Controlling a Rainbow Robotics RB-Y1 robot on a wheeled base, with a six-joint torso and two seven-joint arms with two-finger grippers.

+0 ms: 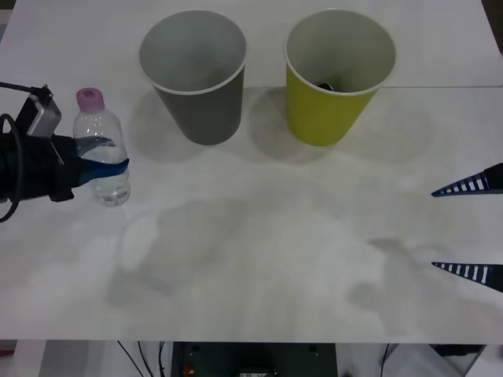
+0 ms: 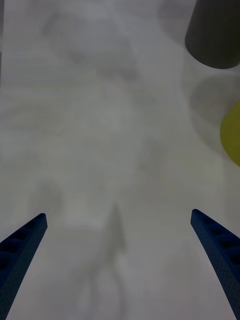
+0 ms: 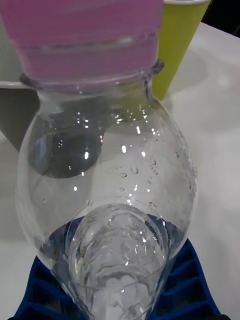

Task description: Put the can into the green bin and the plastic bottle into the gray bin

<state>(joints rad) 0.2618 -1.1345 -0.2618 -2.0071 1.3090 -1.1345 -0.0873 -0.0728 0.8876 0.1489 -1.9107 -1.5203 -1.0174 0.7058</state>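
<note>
Clear plastic bottle (image 1: 101,149) hangs in the air over the table's (image 1: 259,259) left, clamped low in our left claw (image 1: 98,167), and we reckon it could tip or clip the gray bin's (image 1: 195,75) rim, while our right claw (image 1: 468,229) waits spread apart at right.

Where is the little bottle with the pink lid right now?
In the front view the plastic bottle hangs upright in the air above the table's left side, gripped by the left tool, just left of the gray bin.
</note>
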